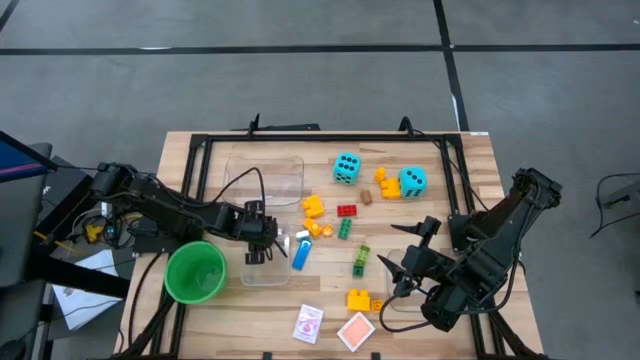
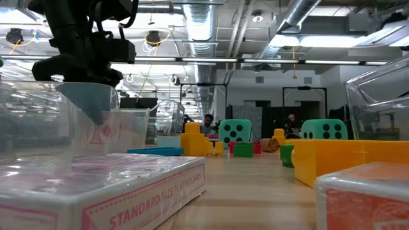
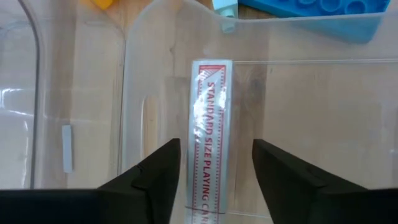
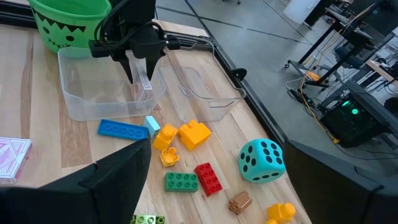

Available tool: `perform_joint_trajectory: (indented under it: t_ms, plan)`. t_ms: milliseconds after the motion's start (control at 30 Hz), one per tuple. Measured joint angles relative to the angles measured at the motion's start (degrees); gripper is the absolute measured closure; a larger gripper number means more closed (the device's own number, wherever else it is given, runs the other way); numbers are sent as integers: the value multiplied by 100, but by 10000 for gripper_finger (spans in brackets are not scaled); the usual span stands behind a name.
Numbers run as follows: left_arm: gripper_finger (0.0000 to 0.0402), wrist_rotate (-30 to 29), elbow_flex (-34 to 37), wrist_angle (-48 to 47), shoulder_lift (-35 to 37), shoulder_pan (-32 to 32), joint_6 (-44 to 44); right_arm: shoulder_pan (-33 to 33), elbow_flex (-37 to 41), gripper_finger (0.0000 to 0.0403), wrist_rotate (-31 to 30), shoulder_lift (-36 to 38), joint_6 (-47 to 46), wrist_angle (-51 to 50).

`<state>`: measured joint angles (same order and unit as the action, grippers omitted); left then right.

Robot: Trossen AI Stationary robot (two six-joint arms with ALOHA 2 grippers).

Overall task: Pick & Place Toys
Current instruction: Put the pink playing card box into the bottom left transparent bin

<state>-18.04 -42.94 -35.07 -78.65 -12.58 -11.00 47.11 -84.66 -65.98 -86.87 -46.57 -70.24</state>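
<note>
One card pack (image 3: 210, 130) on edge, between left tool (image 3: 216, 177) fingers

two cyan dice (image 1: 347, 167), three card packs (image 1: 308, 324), three clear bins (image 1: 265, 182), one green cup (image 1: 195, 272)

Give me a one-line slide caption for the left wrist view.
Left hand over a clear bin, fingers parted around an upright card deck.

A card pack (image 3: 210, 124) stands in the near bin (image 1: 262, 268), left of the long brick (image 1: 300, 256). The cup (image 1: 195, 272) sits left of that bin. Two dice (image 1: 347, 167) lie far, toward the right.
</note>
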Motion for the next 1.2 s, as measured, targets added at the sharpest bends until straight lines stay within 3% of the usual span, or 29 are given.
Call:
perform_joint_trajectory:
  t_ms: [300, 633, 967, 1200]
  plan:
    - [151, 2, 0, 0, 0, 0, -44, 0, -2, 47, 2, 0, 0, 0]
    - [131, 2, 0, 138, 112, 0, -44, 0, 0, 47, 4, 0, 0, 3]
    - [132, -98, 0, 215, 1313, -37, -26, -4, 0, 47, 9, 0, 0, 16]
    - [132, 406, 0, 1261, 2035, -397, 70, -4, 0, 47, 9, 0, 0, -2]
